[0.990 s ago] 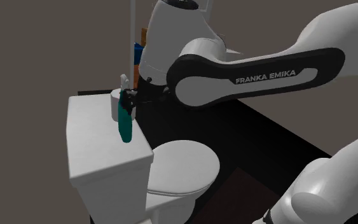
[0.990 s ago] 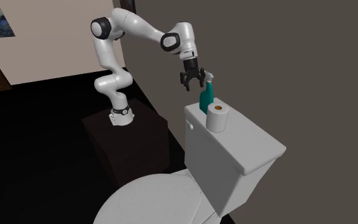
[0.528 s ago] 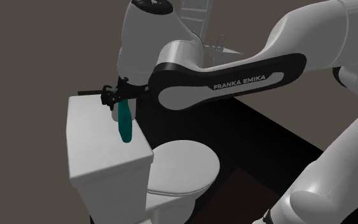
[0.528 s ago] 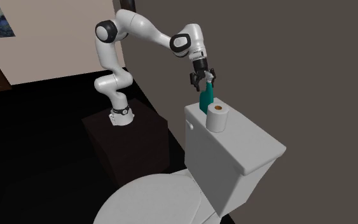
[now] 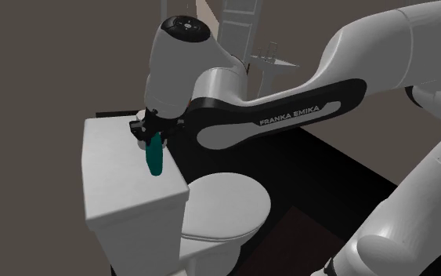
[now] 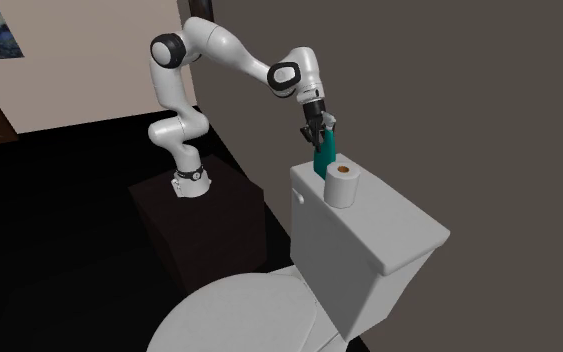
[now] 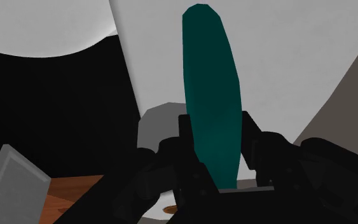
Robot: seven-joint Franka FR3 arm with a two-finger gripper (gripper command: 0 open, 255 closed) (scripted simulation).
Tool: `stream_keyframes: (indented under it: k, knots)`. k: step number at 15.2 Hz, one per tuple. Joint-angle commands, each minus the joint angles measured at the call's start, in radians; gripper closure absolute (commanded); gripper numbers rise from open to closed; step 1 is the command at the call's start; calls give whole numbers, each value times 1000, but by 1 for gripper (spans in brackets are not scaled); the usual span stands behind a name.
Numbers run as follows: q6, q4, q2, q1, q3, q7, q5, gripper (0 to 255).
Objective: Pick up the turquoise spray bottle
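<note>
As end effector (image 6: 321,130) clasps spray bottle (image 6: 322,160), paper roll (image 6: 343,187) stands near on tank (image 6: 389,240).

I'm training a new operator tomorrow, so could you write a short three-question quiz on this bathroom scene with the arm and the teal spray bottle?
1. True or false: the teal spray bottle lies on the floor.
2. What stands beside the bottle on the toilet tank? A) a mug B) a white paper roll C) a sponge
3. Fill in: the gripper clasps the bottle near its ___.
Key: 1 false, it stands on the tank; 2 B; 3 top.
</note>
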Motion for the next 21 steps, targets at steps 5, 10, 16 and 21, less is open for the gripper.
stream_keyframes:
  k: [5,10,16,21]
  knots:
    - [2,-2,0,0,0,1,0,255]
    - [-21,20,-6,0,-1,-17,14,255]
    - [-87,80,-25,2,-4,-62,53,255]
    - [-145,138,-33,4,-5,-94,76,255]
